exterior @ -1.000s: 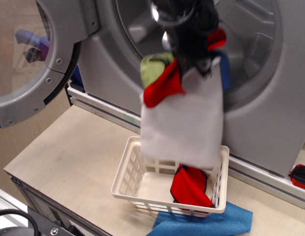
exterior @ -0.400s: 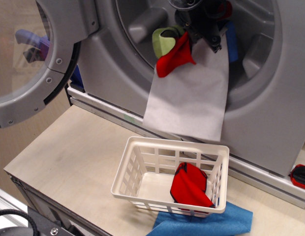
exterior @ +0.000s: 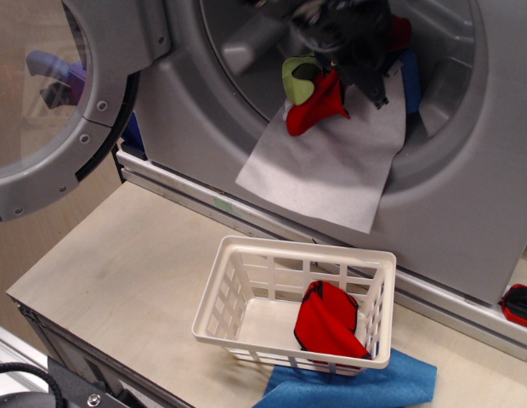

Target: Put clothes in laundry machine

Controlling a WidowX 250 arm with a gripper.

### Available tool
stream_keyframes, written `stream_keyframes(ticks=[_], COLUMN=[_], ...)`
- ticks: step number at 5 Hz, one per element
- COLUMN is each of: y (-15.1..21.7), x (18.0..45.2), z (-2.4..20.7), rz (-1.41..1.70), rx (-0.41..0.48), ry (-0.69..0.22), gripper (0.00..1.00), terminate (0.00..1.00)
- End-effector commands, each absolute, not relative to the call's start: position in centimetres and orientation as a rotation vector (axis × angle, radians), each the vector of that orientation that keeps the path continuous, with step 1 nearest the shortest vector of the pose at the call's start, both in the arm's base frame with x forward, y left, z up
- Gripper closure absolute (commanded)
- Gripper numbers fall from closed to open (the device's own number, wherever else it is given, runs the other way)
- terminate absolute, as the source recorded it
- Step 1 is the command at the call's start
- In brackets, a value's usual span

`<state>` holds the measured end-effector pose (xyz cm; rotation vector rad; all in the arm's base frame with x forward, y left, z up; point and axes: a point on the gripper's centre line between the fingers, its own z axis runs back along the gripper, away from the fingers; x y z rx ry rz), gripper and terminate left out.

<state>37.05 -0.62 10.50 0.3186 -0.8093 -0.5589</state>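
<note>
My black gripper [exterior: 348,38] is inside the drum opening of the grey laundry machine [exterior: 467,204], shut on a bundle of clothes: a lime green piece [exterior: 296,75], a red piece [exterior: 317,106], a blue piece [exterior: 410,78] and a large pale grey sheet [exterior: 331,166] that hangs out over the drum rim. The round door [exterior: 55,110] stands open at the left. A red black-edged cloth [exterior: 329,319] lies in the white lattice basket [exterior: 229,297]. A blue cloth [exterior: 365,387] lies on the table under the basket's front.
A wooden table [exterior: 119,272] carries the basket in front of the machine. A red and black item [exterior: 520,304] lies at the right edge by the machine's base. A black cable [exterior: 25,378] shows at the bottom left corner.
My gripper has carried the bundle from above the basket and into the drum opening. The grey sheet now drapes over the drum rim instead of hanging over the basket.
</note>
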Motion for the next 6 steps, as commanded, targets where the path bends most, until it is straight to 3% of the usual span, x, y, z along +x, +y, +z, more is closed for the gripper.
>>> stream_keyframes(ticks=[1,3,4,6], y=[0.0,0.6,1.0,0.3], x=[37.9,37.2,35.3,31.8], z=[11.2,12.1,13.3,14.6], rz=[-0.507,-0.433,-0.413,-0.472], rx=[0.283,0.212,0.119,0.041], ry=[-0.866,-0.826,-0.824,-0.836], gripper=[0.00,0.00,0.00,0.00], terminate=[0.00,0.00,0.00,0.00])
